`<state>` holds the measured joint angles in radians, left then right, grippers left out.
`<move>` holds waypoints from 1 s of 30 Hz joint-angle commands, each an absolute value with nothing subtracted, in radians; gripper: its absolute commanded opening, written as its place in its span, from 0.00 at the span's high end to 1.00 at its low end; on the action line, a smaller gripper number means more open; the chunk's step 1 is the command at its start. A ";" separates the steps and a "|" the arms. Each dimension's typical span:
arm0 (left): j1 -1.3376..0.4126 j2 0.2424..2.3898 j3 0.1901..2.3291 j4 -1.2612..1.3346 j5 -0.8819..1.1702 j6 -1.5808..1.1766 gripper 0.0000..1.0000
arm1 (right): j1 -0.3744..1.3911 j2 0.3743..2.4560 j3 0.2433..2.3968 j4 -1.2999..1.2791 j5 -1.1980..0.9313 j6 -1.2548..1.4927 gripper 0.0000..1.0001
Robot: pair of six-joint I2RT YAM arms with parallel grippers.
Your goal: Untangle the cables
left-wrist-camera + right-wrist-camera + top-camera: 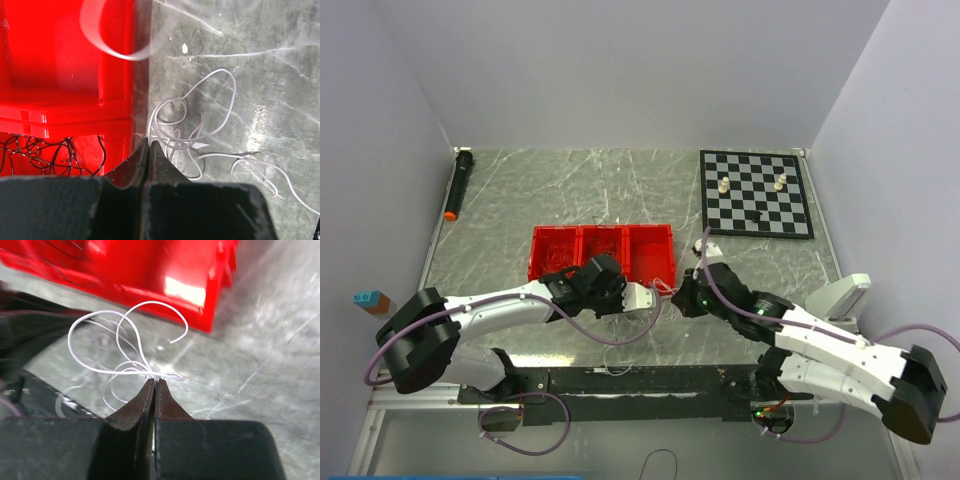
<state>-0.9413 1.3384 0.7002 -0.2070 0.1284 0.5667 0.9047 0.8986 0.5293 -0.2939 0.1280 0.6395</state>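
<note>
A thin white cable (200, 127) lies in tangled loops on the grey table, just in front of the red three-compartment tray (603, 252). My left gripper (149, 143) is shut, with a slack white strand meeting its tips beside the tray's wall (117, 70). My right gripper (155, 382) is shut on the white cable (120, 340), whose loops stand up off the table in front of the tray (165, 275). In the top view the two grippers, left (653, 294) and right (684, 297), nearly meet at the tray's front right corner. Black cables (45, 155) lie inside one tray compartment. No red cable is visible.
A chessboard (755, 192) with a few pieces lies at the back right. A black cylinder with an orange tip (458, 183) lies along the back left edge. A white object (845, 295) sits at the right edge. A blue and orange block (370, 300) is outside the table on the left.
</note>
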 commanded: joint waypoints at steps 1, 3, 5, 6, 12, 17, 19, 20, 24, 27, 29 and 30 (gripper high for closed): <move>-0.942 1.290 0.715 -0.224 0.175 0.574 0.99 | 0.887 0.847 0.672 -0.377 0.189 0.525 1.00; -0.942 1.270 0.713 -0.239 0.193 0.571 0.99 | 0.873 0.870 0.744 -0.391 0.205 0.474 1.00; -0.942 1.249 0.707 -0.252 0.210 0.574 0.99 | 0.850 0.909 0.794 -0.384 0.210 0.430 1.00; -0.942 1.237 0.707 -0.261 0.215 0.574 0.99 | 0.835 0.926 0.817 -0.380 0.210 0.414 1.00; -0.942 1.166 0.745 -0.357 0.259 0.568 0.99 | 0.721 1.067 0.911 -0.325 0.157 0.359 1.00; -0.942 1.111 0.781 -0.408 0.304 0.509 0.99 | 0.704 1.236 0.948 -0.273 0.143 0.345 1.00; -0.942 1.095 0.791 -0.429 0.325 0.508 0.99 | 0.706 1.305 0.969 -0.261 0.159 0.339 1.00; -0.942 1.086 0.796 -0.433 0.334 0.505 0.99 | 0.704 1.342 0.982 -0.264 0.173 0.344 1.00; -0.940 1.071 0.857 -0.451 0.350 0.488 0.99 | 0.706 1.449 1.034 -0.294 0.198 0.362 0.98; -0.940 1.072 0.928 -0.468 0.356 0.474 0.99 | 0.713 1.482 1.072 -0.302 0.212 0.373 0.79; -0.940 1.074 0.978 -0.480 0.370 0.466 0.99 | 0.719 1.485 1.092 -0.307 0.219 0.383 0.63; -0.943 1.075 1.014 -0.485 0.376 0.462 0.99 | 0.721 1.485 1.101 -0.310 0.219 0.390 0.56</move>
